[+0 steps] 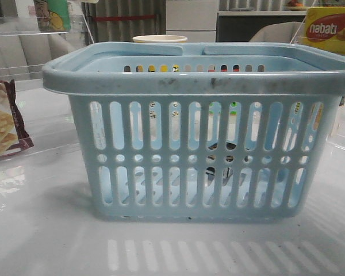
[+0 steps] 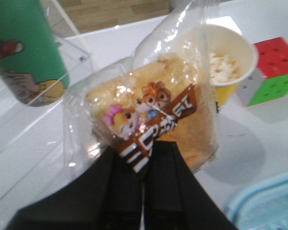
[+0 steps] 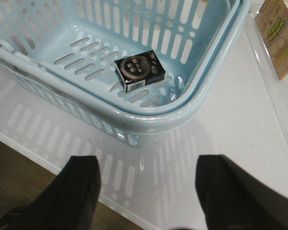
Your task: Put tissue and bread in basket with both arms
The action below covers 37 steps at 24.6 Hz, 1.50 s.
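Two black fingers (image 2: 129, 191) pinch crinkly bagged bread (image 2: 149, 115); slotted basket (image 3: 149, 115).

The basket (image 1: 201, 144) stands in the middle of the table (image 1: 46, 230), close to its front edge. A small box (image 3: 139, 72) lies on the basket's floor. Left of the basket lies a cracker packet (image 1: 3, 123). Behind the basket stands a paper cup (image 1: 159, 39); the left wrist view shows a puzzle cube (image 2: 273, 72) just beside that cup. A wafer box (image 1: 330, 29) sits at the far right, behind the basket.
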Each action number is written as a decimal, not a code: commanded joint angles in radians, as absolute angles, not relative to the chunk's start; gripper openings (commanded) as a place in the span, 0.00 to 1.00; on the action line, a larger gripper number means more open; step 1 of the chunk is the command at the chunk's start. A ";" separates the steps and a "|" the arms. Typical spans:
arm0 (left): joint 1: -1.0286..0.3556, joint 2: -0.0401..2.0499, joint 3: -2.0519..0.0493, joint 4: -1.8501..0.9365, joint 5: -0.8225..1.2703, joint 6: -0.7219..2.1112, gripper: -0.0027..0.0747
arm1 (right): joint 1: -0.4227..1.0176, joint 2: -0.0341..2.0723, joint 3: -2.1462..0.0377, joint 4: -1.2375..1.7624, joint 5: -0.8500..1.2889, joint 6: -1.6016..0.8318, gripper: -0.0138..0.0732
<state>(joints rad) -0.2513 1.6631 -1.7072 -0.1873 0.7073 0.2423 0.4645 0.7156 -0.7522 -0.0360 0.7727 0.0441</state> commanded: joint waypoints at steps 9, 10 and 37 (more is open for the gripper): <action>-0.615 1.478 -1.331 -0.225 0.431 0.301 0.19 | 0.459 0.711 -0.780 -0.051 0.709 0.039 0.77; -0.630 1.478 -1.319 -0.224 0.408 0.301 0.28 | 0.459 0.711 -0.780 -0.051 0.709 0.039 0.77; -0.628 0.517 -0.685 -0.158 0.690 0.182 0.66 | 0.459 0.711 -0.780 -0.051 0.719 0.039 0.77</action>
<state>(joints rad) -0.6238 0.5550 -0.6886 -0.1652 0.7258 0.1951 0.4645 0.7148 -0.7522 -0.0360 0.7772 0.0441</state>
